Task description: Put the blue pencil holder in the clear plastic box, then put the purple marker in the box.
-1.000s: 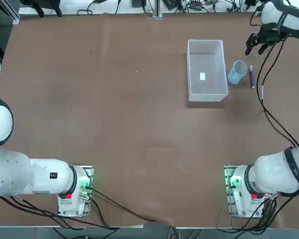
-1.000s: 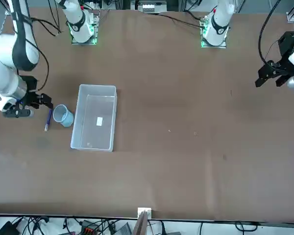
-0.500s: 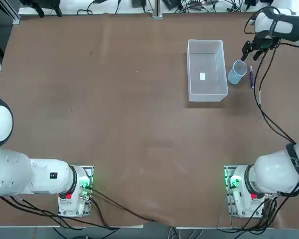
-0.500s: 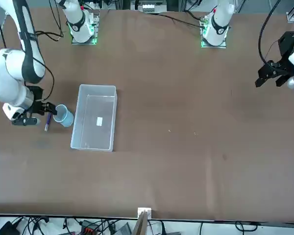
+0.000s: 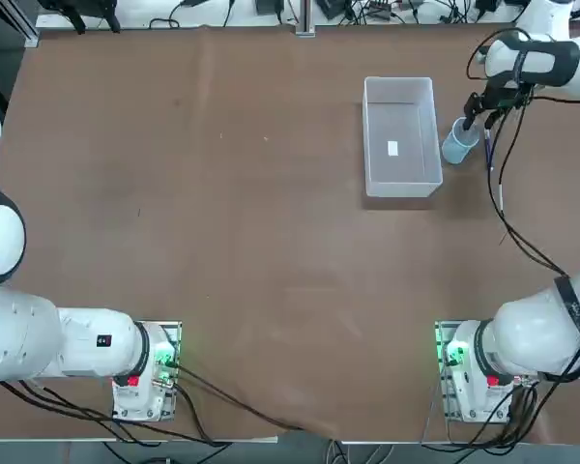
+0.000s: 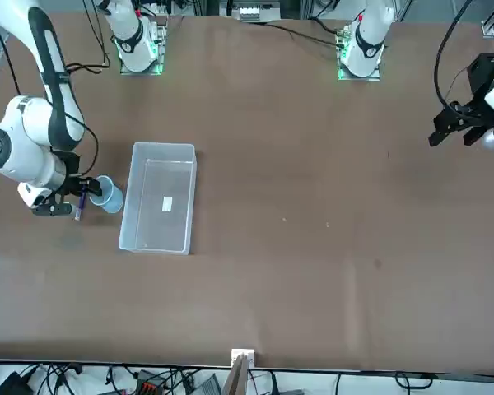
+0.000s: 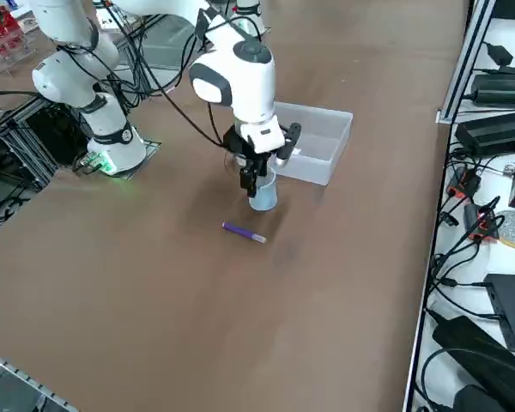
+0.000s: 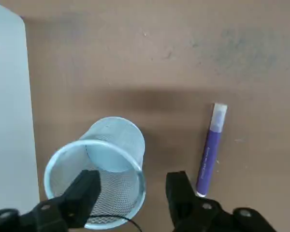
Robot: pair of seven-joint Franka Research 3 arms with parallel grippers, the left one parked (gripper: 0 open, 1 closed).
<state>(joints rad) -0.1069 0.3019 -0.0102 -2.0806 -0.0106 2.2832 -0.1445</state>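
A robot's right claw (image 8: 135, 176) hangs released over the blue pencil holder (image 8: 113, 162), one finger above the open mouth, the other outside the wall, in the opening step of a tabletop tidy-up. Seen from overhead, the cup stands upright on the table (image 5: 271, 222) at the 3 o'clock side of the clear plastic box (image 5: 402, 179), just beside it, with the purple marker (image 7: 243, 233) lying at the cup's own 3 o'clock.

The sound approach would be to descend straight with the rim between the fingers, stop short of pressing on it, then close gently on the wall. A lift clear of the box's side should precede the carry toward 9 o'clock and an upright set-down, placed to leave space for the marker. A crooked descent could tip the light-looking cup.

The holder is a pale-blue cylinder with fine mesh walls, a smooth, lighter round rim and a plain base, its inside holding nothing visible.
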